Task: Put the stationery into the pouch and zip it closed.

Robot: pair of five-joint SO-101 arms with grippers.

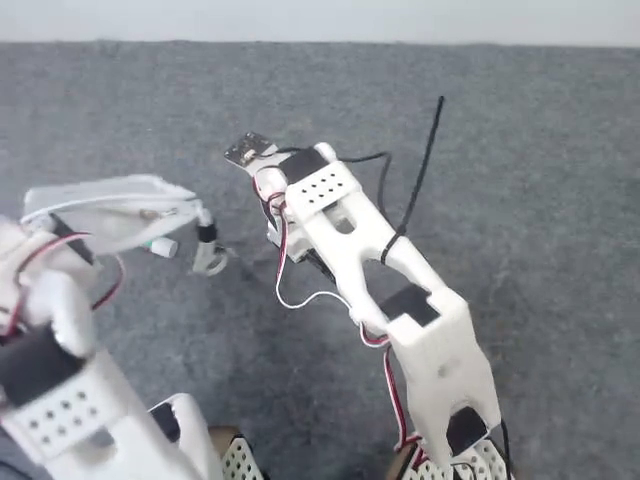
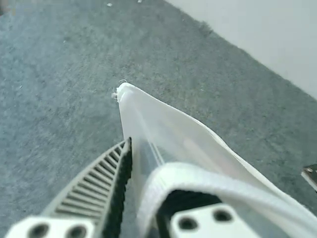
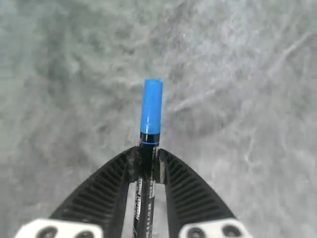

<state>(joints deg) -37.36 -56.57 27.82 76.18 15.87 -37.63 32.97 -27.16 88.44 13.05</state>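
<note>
My left gripper [image 2: 130, 145] is shut on the edge of a translucent white pouch [image 2: 173, 134], which it holds off the grey surface. In the high view the pouch [image 1: 105, 205] hangs at the left. At its right end sit a small white cylinder [image 1: 160, 247] and a black-and-white piece [image 1: 207, 243]; I cannot tell what they are. My right gripper [image 3: 147, 157] is shut on a black marker with a blue cap [image 3: 151, 106], its cap pointing out past the fingertips above the surface. The right arm [image 1: 335, 215] stretches across the middle, its wrist just right of the pouch.
Grey felt-like matting [image 1: 520, 150] covers the table, with a pale wall [image 1: 320, 20] along the far edge. Both arm bases stand at the near edge [image 1: 230, 455]. A black cable [image 1: 425, 160] loops up from the right arm.
</note>
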